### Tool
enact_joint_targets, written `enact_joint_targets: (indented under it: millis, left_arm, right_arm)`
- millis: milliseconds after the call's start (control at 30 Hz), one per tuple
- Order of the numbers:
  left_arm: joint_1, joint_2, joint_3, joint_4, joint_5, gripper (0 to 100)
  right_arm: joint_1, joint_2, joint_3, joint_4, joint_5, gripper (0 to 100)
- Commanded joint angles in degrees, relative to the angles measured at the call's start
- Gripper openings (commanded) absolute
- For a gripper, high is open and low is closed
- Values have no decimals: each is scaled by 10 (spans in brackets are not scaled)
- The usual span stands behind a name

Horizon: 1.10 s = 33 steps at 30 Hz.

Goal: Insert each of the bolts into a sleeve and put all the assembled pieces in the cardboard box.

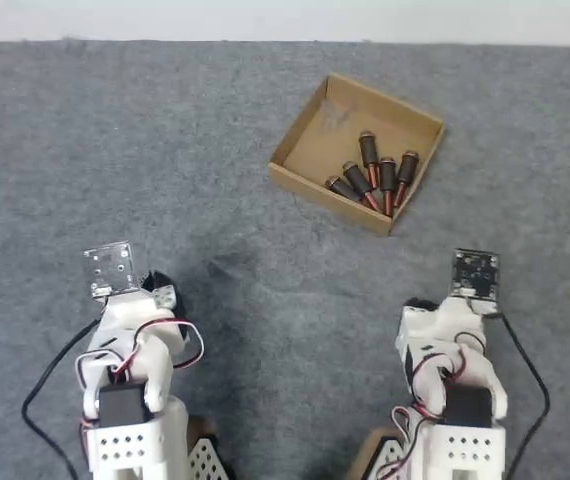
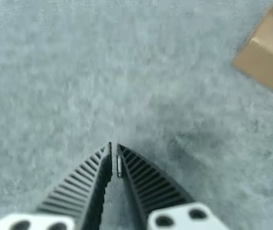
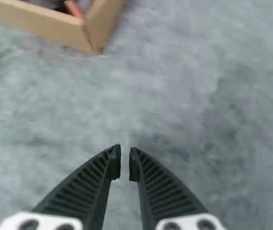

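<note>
Assembled pieces lie in the cardboard box at one o'clock. The left end effector and right end effector are narrow and empty.

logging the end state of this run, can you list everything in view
cardboard box: one, brown, far side of the table, right of centre
assembled pieces: looks like five, dark sleeves with copper-coloured bolts, lying together in the box's near-right corner
table: one, grey felt-like cover, under everything
left arm: one, white, near edge
right arm: one, white, near edge, nearer the box
left tool: one, black, shut, empty, above the grey cover
right tool: one, black, all but shut, empty, short of the box's corner
</note>
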Motion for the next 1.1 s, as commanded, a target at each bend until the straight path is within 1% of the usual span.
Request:
enact_joint_targets:
  millis: [0, 67, 167, 267, 367, 467, 567, 1067]
  left_arm:
    - [1, -11, -7, 37, -5, 12]
    - [-1, -11, -7, 50, -5, 12]
    - [-2, -11, -7, 58, -4, 12]
    - [3, -11, -7, 118, -4, 12]
    - [-1, -12, -7, 116, -5, 12]
    - [-1, -12, -7, 116, -5, 12]
    - [-1, -12, -7, 116, -5, 12]
    - [0, -12, -7, 116, -5, 12]
  right_arm:
    - [12, -12, 11, 58, -5, 6]
    - [13, -13, 11, 105, -5, 6]
    - [12, -12, 11, 101, -4, 6]
    - [11, -12, 11, 101, -4, 6]
    - [16, -12, 11, 101, -4, 6]
    - [56, -12, 11, 101, -4, 6]
    - [77, -12, 11, 101, -4, 6]
    - [79, -12, 11, 101, -4, 6]
